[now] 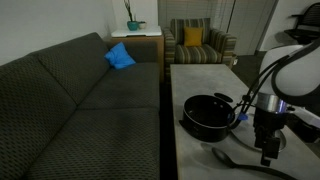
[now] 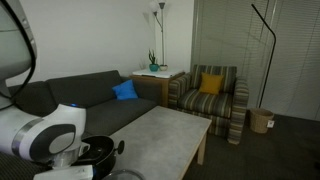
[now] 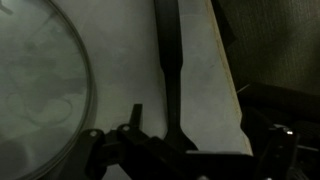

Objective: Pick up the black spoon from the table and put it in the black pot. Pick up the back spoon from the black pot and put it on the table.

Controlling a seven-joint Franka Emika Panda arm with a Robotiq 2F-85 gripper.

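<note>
Wrist view shows us the black spoon (image 3: 168, 60) lying flat on the table (image 3: 120, 60). Its thin handle runs from the top of the picture down toward the claw (image 3: 158, 125) at the bottom. The picture is very dark there. We see one finger (image 3: 135, 113) just beside the handle, and the other finger is farther off to the right. So we can tell the claw is apart, not together or squeezing the handle. A round glass lid (image 3: 40, 90) lies on the table next to the spoon.

In an exterior view the claw (image 1: 270, 153) hangs low, right over the table (image 1: 200, 75), near its front end. The black spoon (image 1: 235, 160) lies on the grey top below it, with its round end pointing away from the claw. The black pot (image 1: 208, 115) sits on the table just beside them. The spoon is on the table outside the pot.

In an exterior view we see the big white robot arm (image 2: 45, 135) up close, and the black pot (image 2: 100, 152) peeks out behind it on the table (image 2: 165, 130).

In both exterior views a dark sofa (image 1: 70, 100) with a blue pillow (image 1: 120, 57) stands along the table. A striped armchair (image 2: 210, 95) with a yellow pillow (image 2: 210, 84) stands past the far end.
</note>
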